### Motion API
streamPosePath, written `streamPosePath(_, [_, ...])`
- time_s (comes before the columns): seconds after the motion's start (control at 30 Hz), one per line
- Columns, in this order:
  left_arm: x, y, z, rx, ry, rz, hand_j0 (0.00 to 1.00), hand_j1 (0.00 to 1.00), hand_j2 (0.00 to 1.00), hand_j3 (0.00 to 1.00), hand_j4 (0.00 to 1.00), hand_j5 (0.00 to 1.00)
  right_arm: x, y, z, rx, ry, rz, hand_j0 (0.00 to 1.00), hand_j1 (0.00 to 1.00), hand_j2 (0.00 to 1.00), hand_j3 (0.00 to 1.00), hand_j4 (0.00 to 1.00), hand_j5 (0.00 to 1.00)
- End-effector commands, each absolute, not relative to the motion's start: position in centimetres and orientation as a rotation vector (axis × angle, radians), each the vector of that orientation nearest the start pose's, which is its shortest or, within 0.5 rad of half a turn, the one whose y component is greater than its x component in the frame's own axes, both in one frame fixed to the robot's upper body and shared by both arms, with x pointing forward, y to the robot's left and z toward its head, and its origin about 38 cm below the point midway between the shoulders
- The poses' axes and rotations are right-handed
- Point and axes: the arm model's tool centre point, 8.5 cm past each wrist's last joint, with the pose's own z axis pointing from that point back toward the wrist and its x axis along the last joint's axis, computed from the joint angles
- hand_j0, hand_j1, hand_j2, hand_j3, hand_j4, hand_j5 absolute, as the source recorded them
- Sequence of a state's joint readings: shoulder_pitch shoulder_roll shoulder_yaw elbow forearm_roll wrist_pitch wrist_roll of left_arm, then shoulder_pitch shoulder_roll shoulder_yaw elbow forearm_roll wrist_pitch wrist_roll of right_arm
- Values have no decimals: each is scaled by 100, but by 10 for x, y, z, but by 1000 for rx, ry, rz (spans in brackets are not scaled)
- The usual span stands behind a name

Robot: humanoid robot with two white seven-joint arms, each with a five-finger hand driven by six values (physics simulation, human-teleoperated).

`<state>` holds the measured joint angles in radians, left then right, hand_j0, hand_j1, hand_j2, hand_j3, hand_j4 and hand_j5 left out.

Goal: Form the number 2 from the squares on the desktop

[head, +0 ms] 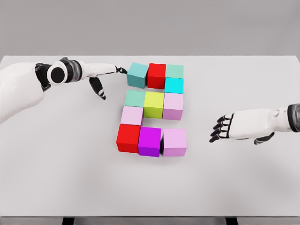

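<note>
The left hand [101, 77], fingers extended and holding nothing, touches the teal cube [137, 75] at its fingertips, apparently nudging that top-left block square into the nearly finished 2, while the open right hand [234, 126] rests well apart.

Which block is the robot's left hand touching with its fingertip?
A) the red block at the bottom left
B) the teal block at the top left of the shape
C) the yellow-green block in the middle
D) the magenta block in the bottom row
B: the left hand stretches a finger to the edge of the teal block at the top-left corner, while the right hand hovers open, apart from the blocks.
</note>
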<state>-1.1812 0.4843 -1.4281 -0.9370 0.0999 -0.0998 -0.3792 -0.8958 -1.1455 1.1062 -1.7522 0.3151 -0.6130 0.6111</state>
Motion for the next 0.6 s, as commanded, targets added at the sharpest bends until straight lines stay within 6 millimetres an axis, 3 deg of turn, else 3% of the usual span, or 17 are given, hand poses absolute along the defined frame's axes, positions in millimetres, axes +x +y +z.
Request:
streamPosePath(0.0, [546, 208, 173, 298, -1074, -1717, 100, 100, 100, 100, 100, 100, 359, -303, 221, 252, 1325, -3246, 100, 100, 100, 100, 100, 100])
streamPosePath(0.27, [546, 209, 173, 296, -1076, -1717, 100, 100, 100, 100, 100, 100, 359, -302, 222, 253, 1327, -3243, 100, 100, 100, 100, 100, 100])
streamPosePath(0.4, [539, 249, 188, 252, -1167, -1754, 100, 100, 100, 100, 100, 100, 359, -300, 220, 242, 1332, -3239, 100, 100, 100, 100, 100, 100])
streamPosePath(0.57, [516, 257, 197, 125, -1313, -1909, 100, 100, 100, 100, 100, 100, 355, -292, 208, 175, 1319, -3239, 100, 100, 100, 100, 100, 100])
